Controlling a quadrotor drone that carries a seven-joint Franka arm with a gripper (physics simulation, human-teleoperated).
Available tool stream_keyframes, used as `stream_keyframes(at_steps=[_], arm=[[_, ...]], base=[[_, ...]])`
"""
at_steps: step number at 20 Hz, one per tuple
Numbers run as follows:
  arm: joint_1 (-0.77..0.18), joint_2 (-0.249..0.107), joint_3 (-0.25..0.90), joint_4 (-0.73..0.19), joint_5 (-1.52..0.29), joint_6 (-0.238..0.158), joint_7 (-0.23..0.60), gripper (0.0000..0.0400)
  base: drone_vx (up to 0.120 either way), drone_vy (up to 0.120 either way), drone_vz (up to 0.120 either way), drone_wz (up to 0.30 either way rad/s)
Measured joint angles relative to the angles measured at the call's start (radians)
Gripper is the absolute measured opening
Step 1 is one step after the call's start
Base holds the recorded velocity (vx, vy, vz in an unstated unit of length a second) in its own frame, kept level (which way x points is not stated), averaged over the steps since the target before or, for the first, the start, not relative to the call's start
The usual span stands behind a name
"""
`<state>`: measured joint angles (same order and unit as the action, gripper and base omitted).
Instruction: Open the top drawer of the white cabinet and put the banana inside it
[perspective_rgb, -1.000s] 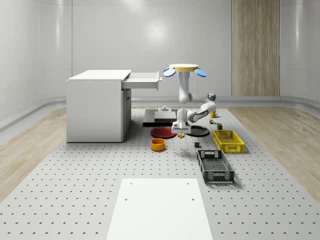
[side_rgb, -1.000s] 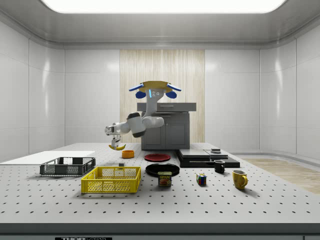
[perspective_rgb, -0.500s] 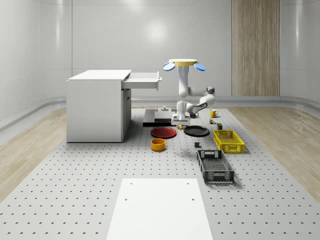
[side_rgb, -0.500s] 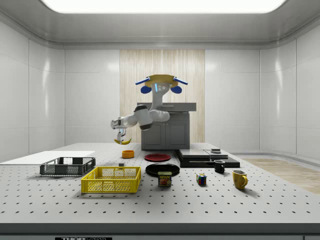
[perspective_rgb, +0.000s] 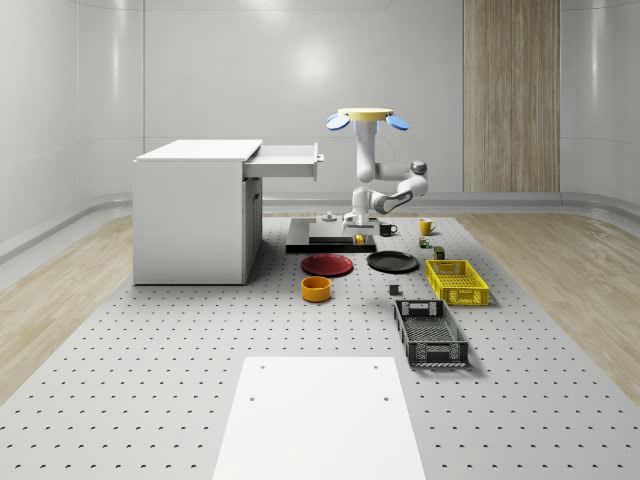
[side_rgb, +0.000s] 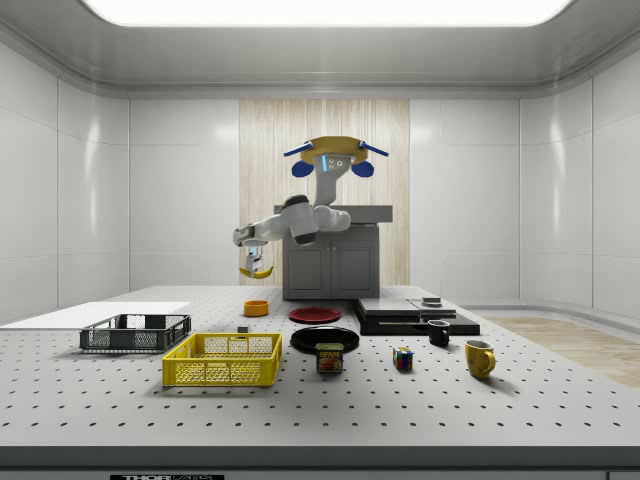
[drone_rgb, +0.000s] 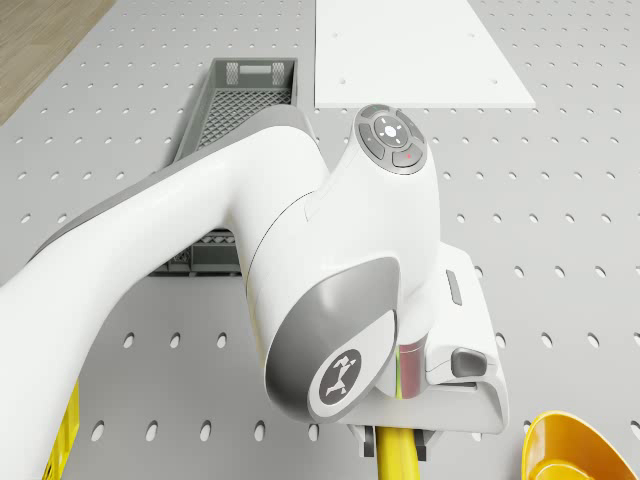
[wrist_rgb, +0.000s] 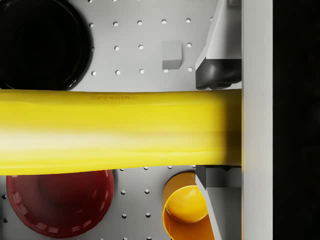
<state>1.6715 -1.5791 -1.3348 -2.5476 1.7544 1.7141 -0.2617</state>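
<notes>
Yellow banana (wrist_rgb: 115, 131); white cabinet (perspective_rgb: 195, 210); red plate (perspective_rgb: 327, 264); yellow basket (perspective_rgb: 457, 281)

In the wrist view, the banana (wrist_rgb: 115, 131) runs off the picture's edge, so its end is cut off. It hides part of the red plate (wrist_rgb: 60, 205) and the black plate (wrist_rgb: 42, 45). The orange bowl (wrist_rgb: 187, 212) is cut off too.

The drone (side_rgb: 333, 152) hovers in the air with its rotors tilted. Its arm (side_rgb: 300, 218) drops from the body, bends at the elbow and reaches out toward the side view's left. The gripper (side_rgb: 255, 259) points downward, its fingers (wrist_rgb: 218, 73) apparently clamped on the banana (wrist_rgb: 115, 131) from both sides.
</notes>
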Motion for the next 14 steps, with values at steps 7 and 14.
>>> stream_keyframes(at_steps=[7,14], arm=[[0.001,-0.003,0.0,0.0,-0.002,0.003,0.0,0.0193],[0.001,-0.006,0.001,0.0,-0.003,0.005,-0.001,0.0193]], base=[[-0.12,0.0,0.12,0.0],[-0.12,0.0,0.12,0.0]])
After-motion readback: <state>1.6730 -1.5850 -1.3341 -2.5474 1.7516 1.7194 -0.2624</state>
